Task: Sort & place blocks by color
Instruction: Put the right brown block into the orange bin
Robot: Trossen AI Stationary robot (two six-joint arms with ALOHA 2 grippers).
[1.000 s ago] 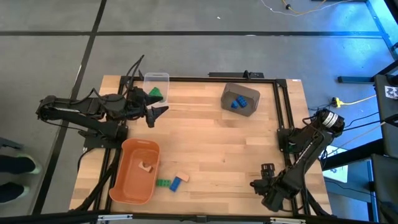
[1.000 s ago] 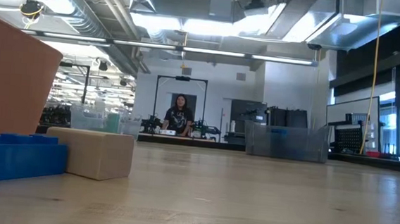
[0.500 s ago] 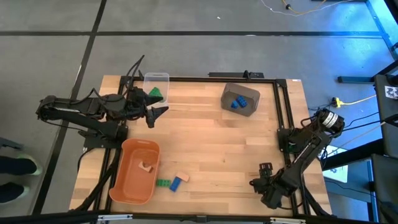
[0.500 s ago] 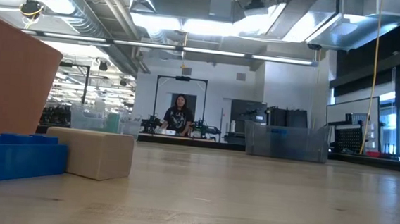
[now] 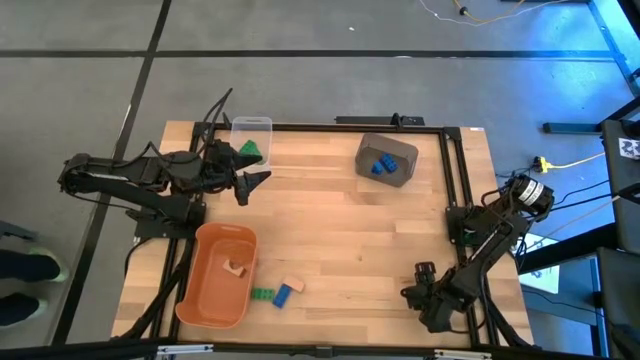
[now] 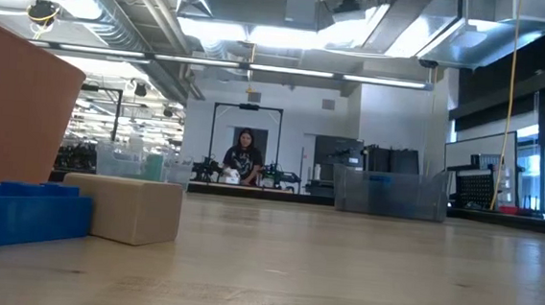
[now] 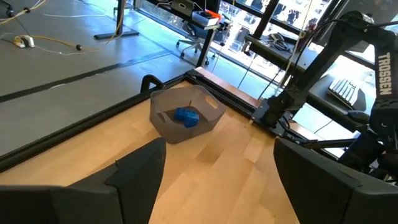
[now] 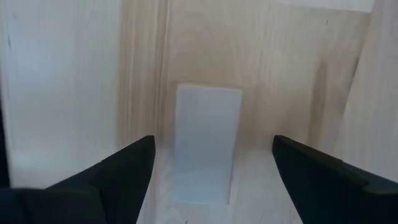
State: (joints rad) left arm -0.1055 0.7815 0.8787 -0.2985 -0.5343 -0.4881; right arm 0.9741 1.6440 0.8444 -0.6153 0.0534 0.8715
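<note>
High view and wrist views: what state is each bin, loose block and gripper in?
Clear bin: upright, green blocks inside.
Dark grey bin: upright, blue blocks inside.
Orange tub: upright, a tan block inside.
Green block, blue block, tan block: loose on the table beside the orange tub.
Left gripper: open, empty, beside the clear bin.
Right gripper: open, empty, low over the table's near right corner.

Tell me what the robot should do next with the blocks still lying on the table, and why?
Probably the right gripper, open and empty low over the table, should close on the pale block between its fingers. It looks nearer to that block than the left gripper, open beside the clear bin.
</note>
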